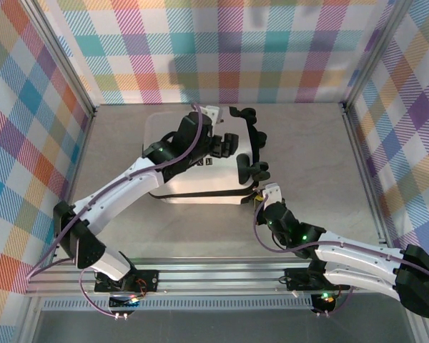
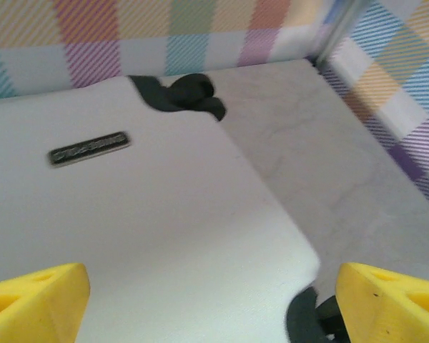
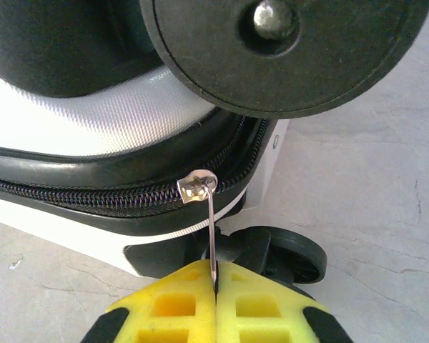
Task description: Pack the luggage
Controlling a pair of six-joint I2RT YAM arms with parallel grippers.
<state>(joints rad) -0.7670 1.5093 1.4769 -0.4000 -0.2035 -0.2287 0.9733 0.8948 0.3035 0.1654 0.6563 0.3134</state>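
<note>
The luggage (image 1: 200, 168), a small white hard-shell suitcase, lies flat and closed in the middle of the table. My left gripper (image 1: 224, 143) hovers over its top shell (image 2: 150, 229). The yellow fingertips (image 2: 36, 296) stand wide apart and open, with nothing between them. A small black label (image 2: 89, 148) and a black wheel (image 2: 189, 93) show on the shell. My right gripper (image 1: 262, 194) is at the case's near right corner. There it (image 3: 214, 286) is shut on the silver zipper pull (image 3: 213, 236), which hangs from the slider (image 3: 198, 187) on the black zipper seam (image 3: 93, 196).
Black wheels (image 3: 279, 50) (image 3: 294, 254) sit just above and beside my right fingers. Bare grey tabletop (image 1: 307, 157) lies right of the case. Checkered walls (image 1: 222, 50) enclose the table at the back and on both sides.
</note>
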